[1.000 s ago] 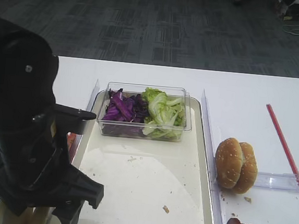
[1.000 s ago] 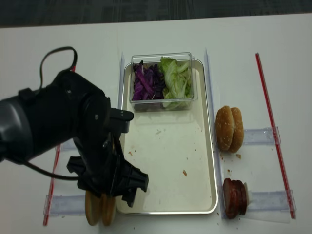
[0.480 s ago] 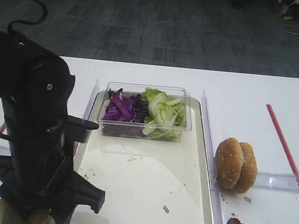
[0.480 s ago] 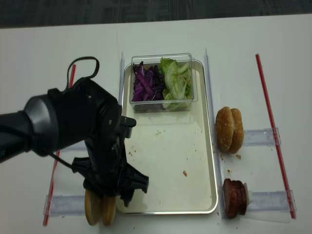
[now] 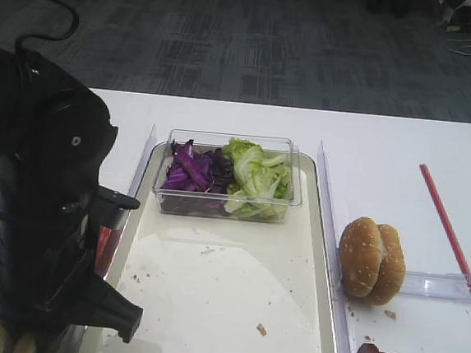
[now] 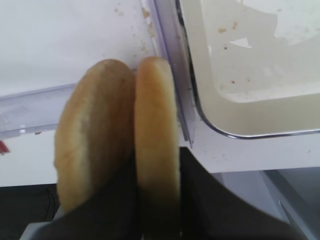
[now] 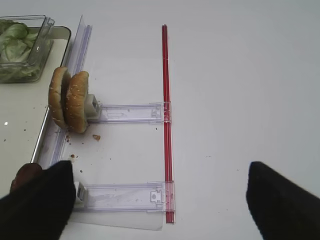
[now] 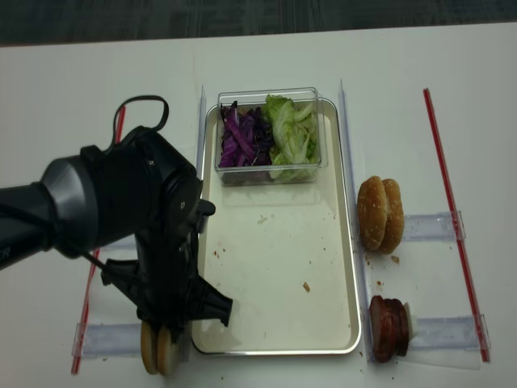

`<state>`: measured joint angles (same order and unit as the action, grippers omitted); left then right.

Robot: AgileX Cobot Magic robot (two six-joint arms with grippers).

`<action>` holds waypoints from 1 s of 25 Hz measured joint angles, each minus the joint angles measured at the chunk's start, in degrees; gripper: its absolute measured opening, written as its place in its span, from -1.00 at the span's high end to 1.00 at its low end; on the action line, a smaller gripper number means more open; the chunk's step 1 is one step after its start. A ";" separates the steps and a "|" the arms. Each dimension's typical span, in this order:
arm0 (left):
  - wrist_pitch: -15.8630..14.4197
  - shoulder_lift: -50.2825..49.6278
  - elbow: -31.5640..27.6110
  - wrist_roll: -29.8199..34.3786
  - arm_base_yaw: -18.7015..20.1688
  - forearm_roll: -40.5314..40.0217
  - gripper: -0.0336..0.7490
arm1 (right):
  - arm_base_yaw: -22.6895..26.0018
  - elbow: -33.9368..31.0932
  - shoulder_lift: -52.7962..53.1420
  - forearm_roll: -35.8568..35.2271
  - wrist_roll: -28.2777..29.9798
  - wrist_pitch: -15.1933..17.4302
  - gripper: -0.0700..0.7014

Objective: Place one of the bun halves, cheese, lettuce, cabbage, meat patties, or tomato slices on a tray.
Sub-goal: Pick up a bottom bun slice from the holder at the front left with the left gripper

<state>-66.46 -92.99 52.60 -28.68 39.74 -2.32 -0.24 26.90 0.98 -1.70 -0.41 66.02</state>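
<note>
Flat bun bottom [image 6: 156,145]: on edge against domed half [image 6: 95,135], beside tray [image 8: 279,242] corner. Lettuce [image 8: 292,137], purple cabbage [image 8: 242,136]: tub at tray's far end. Sesame halves [image 8: 380,214], patties [image 8: 388,326]: right of tray.

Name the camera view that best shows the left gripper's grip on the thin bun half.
The left wrist view: the thin bun half stands on edge between the dark fingers of the left gripper, beside the domed half. In both high views the arm hides the grip; only bun edges peek out. The right wrist view misses it.
</note>
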 joint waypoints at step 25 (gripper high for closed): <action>-2.66 2.21 10.80 0.21 0.00 -0.12 0.77 | 0.00 0.00 0.00 0.00 0.00 0.00 -0.98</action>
<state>-69.13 -90.78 63.39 -28.47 39.74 -2.44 -0.24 26.90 0.98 -1.70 -0.41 66.02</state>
